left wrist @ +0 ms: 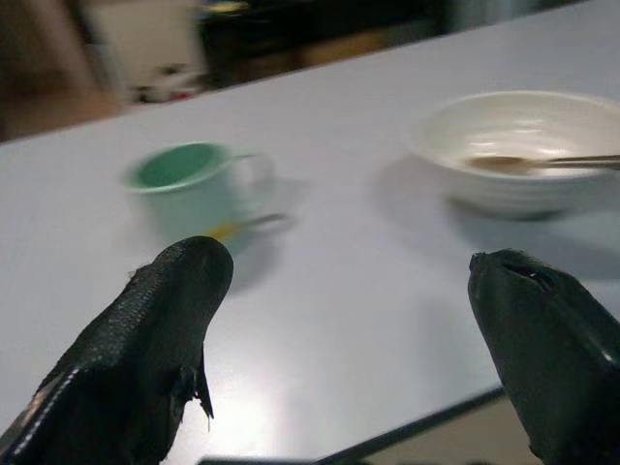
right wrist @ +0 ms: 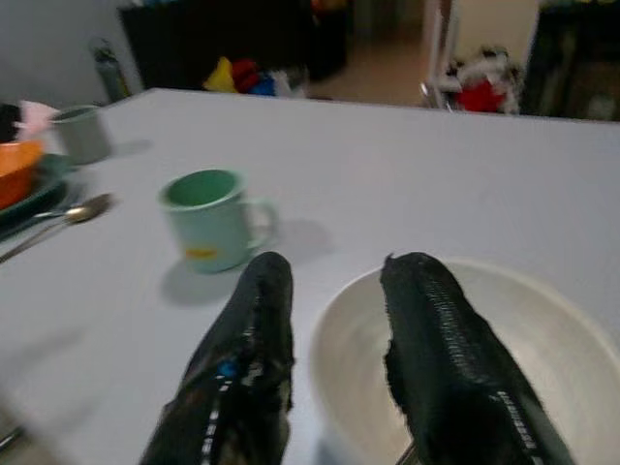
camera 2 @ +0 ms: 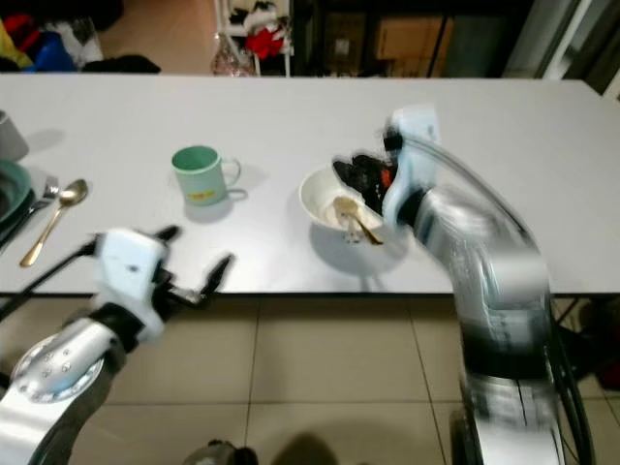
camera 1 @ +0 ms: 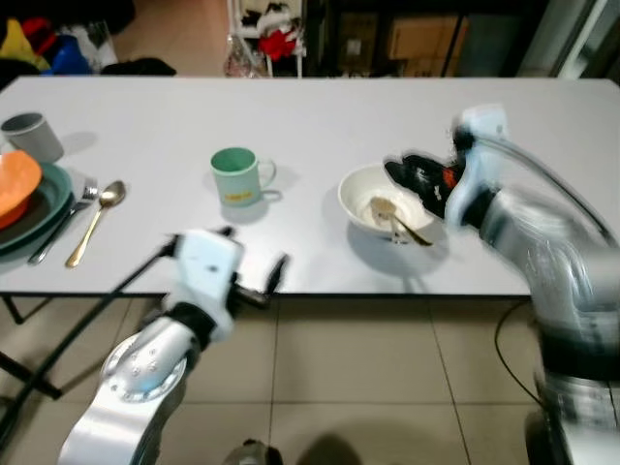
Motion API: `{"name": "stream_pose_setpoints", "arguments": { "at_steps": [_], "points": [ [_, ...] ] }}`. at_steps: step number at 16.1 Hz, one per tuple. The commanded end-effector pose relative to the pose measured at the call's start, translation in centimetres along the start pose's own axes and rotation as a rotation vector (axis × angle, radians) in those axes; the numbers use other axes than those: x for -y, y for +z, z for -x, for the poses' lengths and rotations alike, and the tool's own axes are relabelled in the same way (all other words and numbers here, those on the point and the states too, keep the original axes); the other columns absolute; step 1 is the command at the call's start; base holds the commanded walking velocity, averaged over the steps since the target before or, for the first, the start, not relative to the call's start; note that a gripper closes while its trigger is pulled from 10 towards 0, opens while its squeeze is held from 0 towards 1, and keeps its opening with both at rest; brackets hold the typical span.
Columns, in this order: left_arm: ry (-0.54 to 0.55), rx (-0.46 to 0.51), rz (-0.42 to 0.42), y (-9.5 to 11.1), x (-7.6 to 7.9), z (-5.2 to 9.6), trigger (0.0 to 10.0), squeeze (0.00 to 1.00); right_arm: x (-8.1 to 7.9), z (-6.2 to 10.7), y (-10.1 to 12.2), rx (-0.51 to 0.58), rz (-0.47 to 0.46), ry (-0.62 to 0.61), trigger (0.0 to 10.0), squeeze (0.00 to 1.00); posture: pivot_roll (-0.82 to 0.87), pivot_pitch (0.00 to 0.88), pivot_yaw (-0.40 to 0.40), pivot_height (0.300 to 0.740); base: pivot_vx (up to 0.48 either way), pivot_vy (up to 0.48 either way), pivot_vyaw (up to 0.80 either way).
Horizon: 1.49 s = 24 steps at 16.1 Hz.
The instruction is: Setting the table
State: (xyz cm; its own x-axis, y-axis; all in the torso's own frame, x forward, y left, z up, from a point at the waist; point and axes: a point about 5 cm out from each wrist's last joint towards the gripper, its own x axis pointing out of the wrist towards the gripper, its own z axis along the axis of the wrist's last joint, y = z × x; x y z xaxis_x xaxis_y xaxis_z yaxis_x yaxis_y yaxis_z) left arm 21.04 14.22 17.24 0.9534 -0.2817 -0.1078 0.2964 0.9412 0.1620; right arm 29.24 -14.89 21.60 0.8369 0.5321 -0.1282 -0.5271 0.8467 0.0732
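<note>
A white bowl (camera 1: 368, 205) with a gold spoon (camera 1: 392, 215) lying in it sits on the white table (camera 1: 320, 116), right of centre near the front. My right gripper (camera 1: 402, 174) reaches in from the right, open. In the right wrist view one of its fingers (right wrist: 242, 358) is outside the bowl's rim (right wrist: 325, 320) and the other is over the inside. A green mug (camera 1: 235, 175) stands to the left of the bowl. My left gripper (camera 1: 254, 250) hovers open at the table's front edge, below the mug, with nothing between its fingers (left wrist: 165, 329).
At the table's left end an orange bowl (camera 1: 15, 182) sits on a green plate (camera 1: 50, 201). A fork (camera 1: 66, 221) and a gold spoon (camera 1: 95, 221) lie beside it, and a grey cup (camera 1: 32, 136) stands behind. Tiled floor (camera 1: 368, 387) lies in front, clutter beyond the far edge.
</note>
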Motion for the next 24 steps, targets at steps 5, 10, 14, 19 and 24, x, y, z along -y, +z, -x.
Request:
{"name": "stream_pose_setpoints", "arguments": {
  "at_steps": [5, 10, 14, 19, 24],
  "points": [
    [0.154, -0.001, 0.101, -0.5, -0.2, 1.7, 10.0, 0.03, -3.5, 3.0, -3.5, 0.048, -0.002, -0.008, 10.0, 1.00, -0.10, 0.014, 0.098, 0.740, 0.000, 0.000, 0.80],
    [0.250, -0.013, 0.109, -1.3, -0.5, 2.6, 10.0, 1.00, -4.3, 3.8, -4.6, 0.089, 0.014, -0.038, 10.0, 1.00, -0.09, 0.006, 0.087, 0.740, 0.000, 0.000, 0.80],
    [0.277, -0.009, 0.040, -1.5, -0.8, 3.0, 10.0, 1.00, -4.0, 3.8, -6.0, 0.051, 0.047, -0.058, 10.0, 1.00, -0.08, 0.007, 0.075, 0.740, 0.000, 0.000, 0.80],
    [0.274, 0.000, -0.064, -1.9, -1.9, 2.5, 10.0, 0.03, -2.6, 4.5, -8.6, -0.010, -0.031, -0.186, 10.0, 1.00, -0.08, 0.007, 0.082, 0.740, 0.000, 0.000, 0.80],
    [0.259, 0.017, -0.048, -1.9, -1.4, 2.5, 10.0, 0.00, -2.4, 4.3, -8.8, 0.006, -0.063, -0.200, 10.0, 1.00, -0.08, 0.006, 0.085, 0.740, 0.000, 0.050, 0.80]
  ]
}}
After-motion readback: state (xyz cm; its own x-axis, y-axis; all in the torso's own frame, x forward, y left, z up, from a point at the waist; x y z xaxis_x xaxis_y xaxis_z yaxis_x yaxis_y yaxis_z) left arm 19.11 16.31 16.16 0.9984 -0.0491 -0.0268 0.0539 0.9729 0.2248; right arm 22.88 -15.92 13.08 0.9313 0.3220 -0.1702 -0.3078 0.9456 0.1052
